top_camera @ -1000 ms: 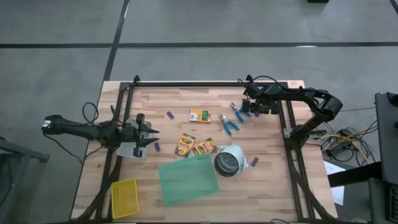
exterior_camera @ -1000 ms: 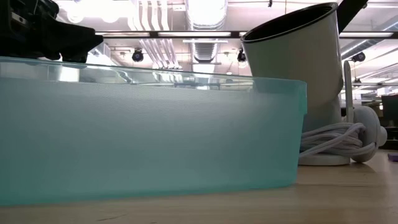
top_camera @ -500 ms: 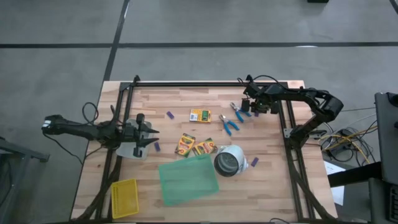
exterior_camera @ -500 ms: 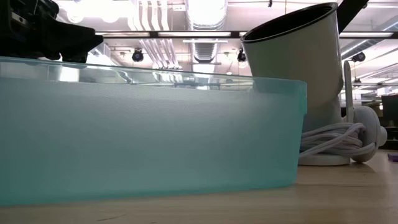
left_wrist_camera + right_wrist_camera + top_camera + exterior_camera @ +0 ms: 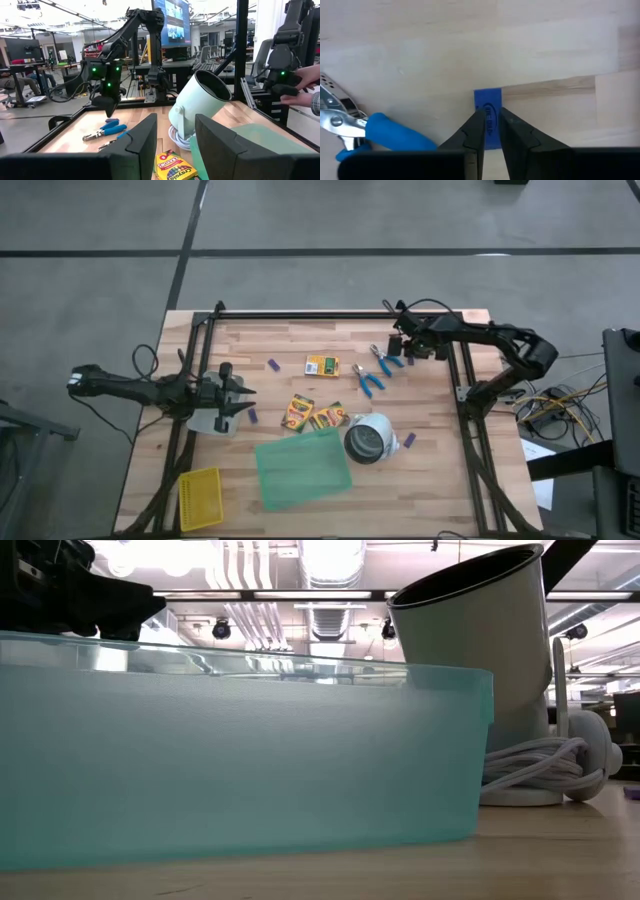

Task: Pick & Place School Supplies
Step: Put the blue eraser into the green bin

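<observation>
- The right gripper (image 5: pixel 491 131) was down at the far right part of the bench (image 5: pixel 300 340), its two fingers (image 5: pixel 472 132) nearly closed above a small blue-purple oblong piece (image 5: pixel 488 112).
- That piece lay flat on the wood beneath the fingers, its far end protruding just past the fingertips; the jaws stood nearly closed above it, empty.
- One blue-handled tool (image 5: pixel 380 132) lay just beside the right gripper, its metal head pointing away from the piece.
- A second blue-handled tool (image 5: pixel 367 382) lay near the first, a little farther from the right gripper toward the bench centre.
- The left gripper (image 5: pixel 243 398) waited over the left side of the bench with its fingers (image 5: pixel 142 142) partly apart and nothing between them.
- A purple piece (image 5: pixel 254 416) lay just beside the left gripper; another (image 5: pixel 272 365) lay farther out.
- Two crayon boxes (image 5: pixel 312 415) lay ahead of the left gripper; a third crayon box (image 5: pixel 322 365) lay between the two grippers.
- A white cup-shaped lamp (image 5: pixel 368 440) and a translucent green bin (image 5: pixel 303 470) sat beyond the two boxes.
- A yellow mesh basket (image 5: pixel 199 498) sat well apart from both grippers.
</observation>
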